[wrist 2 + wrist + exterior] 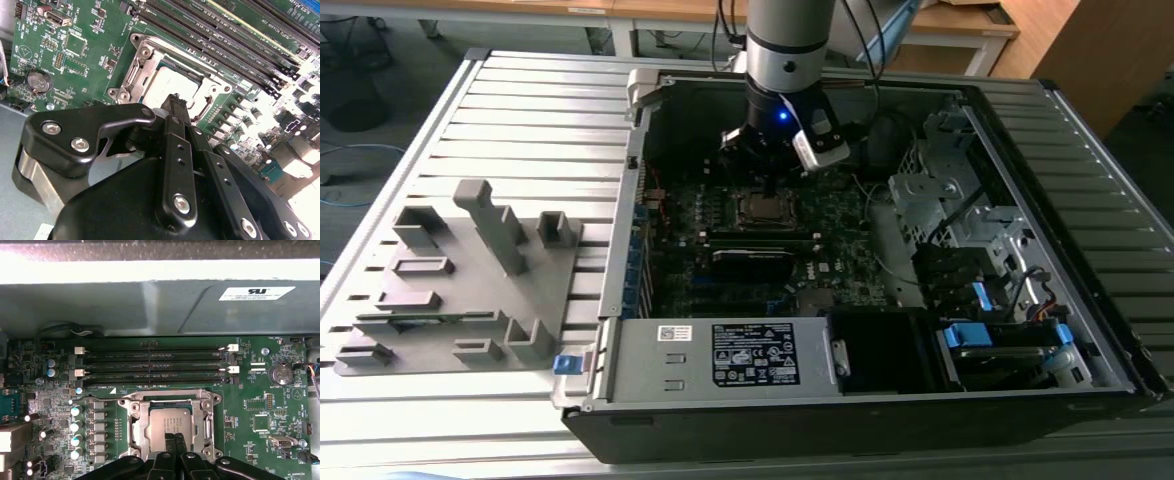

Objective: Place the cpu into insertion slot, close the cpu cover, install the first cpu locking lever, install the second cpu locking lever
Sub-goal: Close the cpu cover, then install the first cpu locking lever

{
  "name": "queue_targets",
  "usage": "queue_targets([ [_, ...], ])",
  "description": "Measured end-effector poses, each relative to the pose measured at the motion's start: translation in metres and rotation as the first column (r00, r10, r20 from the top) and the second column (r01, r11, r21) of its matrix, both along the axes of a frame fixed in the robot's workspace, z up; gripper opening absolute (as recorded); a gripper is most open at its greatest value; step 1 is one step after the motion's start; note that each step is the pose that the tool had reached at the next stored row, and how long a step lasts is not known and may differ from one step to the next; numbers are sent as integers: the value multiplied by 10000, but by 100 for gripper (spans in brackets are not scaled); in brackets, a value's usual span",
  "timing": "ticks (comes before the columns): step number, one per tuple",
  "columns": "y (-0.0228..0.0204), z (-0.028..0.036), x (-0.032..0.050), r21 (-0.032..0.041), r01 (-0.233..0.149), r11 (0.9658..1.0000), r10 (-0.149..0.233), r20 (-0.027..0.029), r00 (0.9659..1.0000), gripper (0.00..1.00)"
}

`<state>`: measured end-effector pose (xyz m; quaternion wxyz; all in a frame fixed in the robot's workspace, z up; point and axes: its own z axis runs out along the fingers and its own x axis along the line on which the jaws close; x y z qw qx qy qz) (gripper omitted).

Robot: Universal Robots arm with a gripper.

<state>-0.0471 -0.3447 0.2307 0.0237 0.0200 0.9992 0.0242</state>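
The cpu [167, 421] lies flat in the insertion slot [131, 407] on the green board, its grey-silver face up. The cpu cover [200, 426] lies down around it as a silvery frame. My gripper [174, 438] hangs just over the near edge of the cpu, fingers [168, 452] pressed together with nothing between them. In the second wrist view the shut gripper [176, 100] points at the cpu [165, 85], with the cpu cover [145, 57] framing it. In the exterior view the gripper [771, 186] stands straight above the insertion slot [761, 208] inside the open computer case.
Several long black memory slots [155, 367] run beside the socket. A row of capacitors [76, 432] and a coin battery [281, 373] sit on the board. The case wall [160, 305] rises behind. A grey parts fixture [467, 280] lies at the exterior view's left.
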Motion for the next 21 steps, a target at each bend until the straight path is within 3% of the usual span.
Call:
queue_targets([
  [2, 0, 0, 0, 2, 0, 10000, 0, 1, 10000, 11],
  [4, 0, 78, 0, 0, 0, 10000, 0, 0, 10000, 11],
  [12, 0, 86, 0, -3, 0, 10000, 0, -1, 10000, 11],
  [21, 0, 162, 0, 0, 0, 10000, 0, 0, 10000, 11],
])
